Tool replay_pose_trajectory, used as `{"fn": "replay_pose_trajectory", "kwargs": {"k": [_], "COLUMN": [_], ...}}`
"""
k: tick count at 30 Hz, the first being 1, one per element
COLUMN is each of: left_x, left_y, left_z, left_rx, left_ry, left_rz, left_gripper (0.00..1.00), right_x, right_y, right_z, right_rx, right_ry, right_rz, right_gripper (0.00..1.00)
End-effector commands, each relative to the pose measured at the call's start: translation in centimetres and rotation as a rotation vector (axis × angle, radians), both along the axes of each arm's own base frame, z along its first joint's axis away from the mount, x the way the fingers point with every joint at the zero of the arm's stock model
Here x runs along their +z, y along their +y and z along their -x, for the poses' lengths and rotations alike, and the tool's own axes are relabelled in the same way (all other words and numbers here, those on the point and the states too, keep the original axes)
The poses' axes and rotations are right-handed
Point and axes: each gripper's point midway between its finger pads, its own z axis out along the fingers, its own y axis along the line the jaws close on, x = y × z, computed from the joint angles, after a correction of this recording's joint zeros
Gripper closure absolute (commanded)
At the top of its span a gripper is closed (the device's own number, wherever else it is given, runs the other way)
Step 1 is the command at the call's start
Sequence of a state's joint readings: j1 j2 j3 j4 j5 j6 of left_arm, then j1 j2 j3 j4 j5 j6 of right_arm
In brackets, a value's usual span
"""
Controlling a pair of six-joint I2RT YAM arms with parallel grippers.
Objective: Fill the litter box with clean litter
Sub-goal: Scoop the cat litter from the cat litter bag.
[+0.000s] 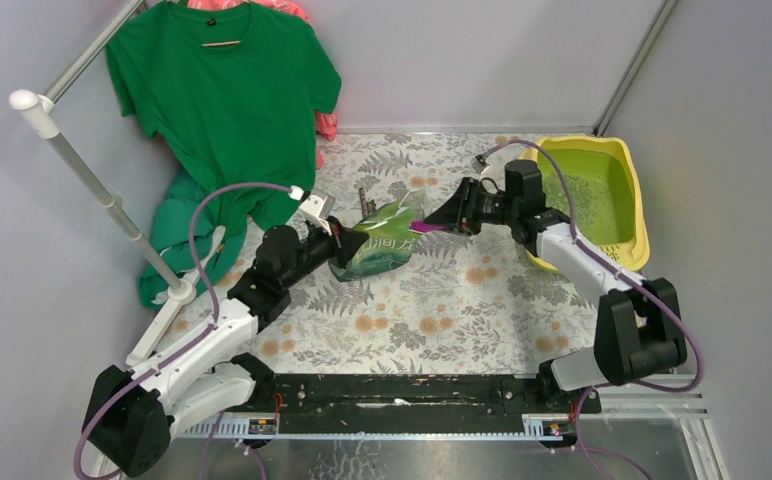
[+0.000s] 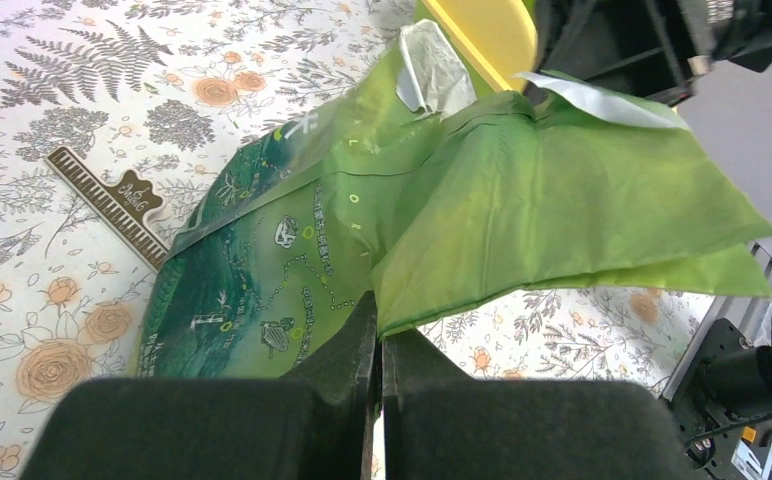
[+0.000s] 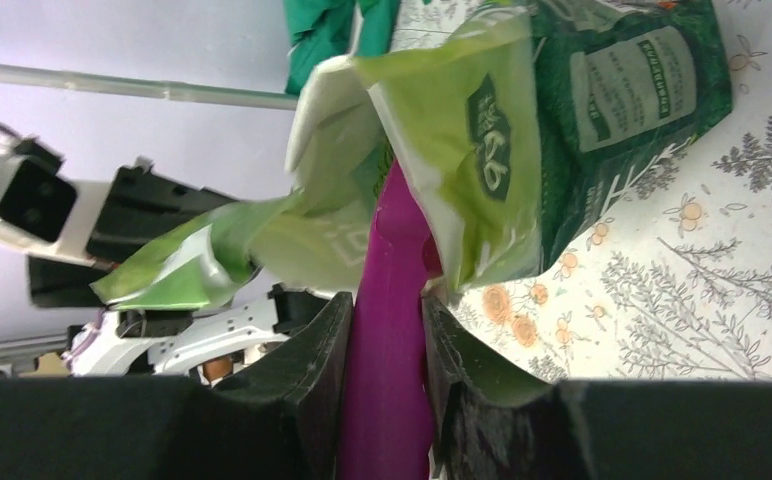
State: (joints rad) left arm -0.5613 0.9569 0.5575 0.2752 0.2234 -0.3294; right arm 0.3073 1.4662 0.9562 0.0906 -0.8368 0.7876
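Step in hand: scooping from the bag point(image 2: 262, 270), which lies about mid-bench point(image 1: 442, 320). My left end effector point(image 2: 380, 335) is clamped shut on the bag's upper flap and lifts the mouth open. My right end effector point(image 3: 387, 310) grips the handle of the purple scoop point(image 3: 392, 230), whose head sits inside that mouth.

The litter box point(image 1: 641, 215) stands at the far right corner, well apart from the bag. Specks on its floor may be litter point(image 1: 580, 208), but the view is too coarse to confirm.

Next move, in my judgement: draw the scoop out level, carry it over the rim and tip it.
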Motion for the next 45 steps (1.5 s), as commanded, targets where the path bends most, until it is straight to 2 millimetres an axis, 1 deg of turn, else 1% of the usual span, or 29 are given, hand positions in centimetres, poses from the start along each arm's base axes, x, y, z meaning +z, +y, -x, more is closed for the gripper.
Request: {"fn": "replay_pose_trajectory", "kwargs": {"k": [1,3,5,7,9,16,22,27,31,33,37,40,45], "left_x": [9.5,9.9,10.3,10.7,11.0,11.4,11.7,12.0,11.6,11.3,10.6,10.7,11.3], "left_y": [0.5,0.8,1.0,1.1,1.3,1.5,1.2,1.1,1.1,1.2,2.5,3.5,4.9], "left_z": [-0.3,-0.2,-0.1,0.0,0.1,-0.1,-0.3,-0.6,-1.2,-1.7,-2.6,-3.0,-3.3], "left_rx": [0.015,0.021,0.023,0.024,0.028,0.030,0.021,0.021,0.038,0.054,0.134,0.172,0.195], "left_ry": [-0.239,-0.245,-0.250,-0.257,-0.261,-0.263,-0.262,-0.264,-0.256,-0.246,-0.237,-0.245,-0.255], "left_rz": [0.155,0.156,0.156,0.155,0.156,0.159,0.185,0.190,0.187,0.180,0.155,0.155,0.169], "left_gripper": [0.99,0.99,0.99,0.99,0.99,0.99,0.99,0.99,0.99,0.99,0.99,0.99,0.99], "right_x": [3.7,3.6,2.8,2.6,2.5,2.8,2.1,2.1,3.0,3.0,3.0,2.6,3.6], "right_y": [-1.1,-1.8,-2.5,-2.8,-2.7,-2.3,-2.4,-2.4,-1.4,-1.1,-1.1,-1.6,-2.7], "right_z": [2.8,3.4,3.9,4.0,3.8,1.8,0.2,-1.0,-2.2,-2.5,-2.3,-1.9,-1.6], "right_rx": [0.066,0.063,0.047,0.025,0.018,-0.036,-0.095,-0.142,-0.137,-0.133,-0.111,-0.111,-0.117], "right_ry": [-0.030,-0.024,-0.009,0.008,0.012,-0.004,-0.005,-0.005,0.007,0.015,0.021,0.039,0.023], "right_rz": [-0.093,-0.107,-0.109,-0.134,-0.157,-0.243,-0.231,-0.257,-0.334,-0.339,-0.320,-0.269,-0.241], "right_gripper": [1.00,1.00,1.00,1.00,1.00,1.00,1.00,1.00,1.00,1.00,1.00,1.00,1.00]}}
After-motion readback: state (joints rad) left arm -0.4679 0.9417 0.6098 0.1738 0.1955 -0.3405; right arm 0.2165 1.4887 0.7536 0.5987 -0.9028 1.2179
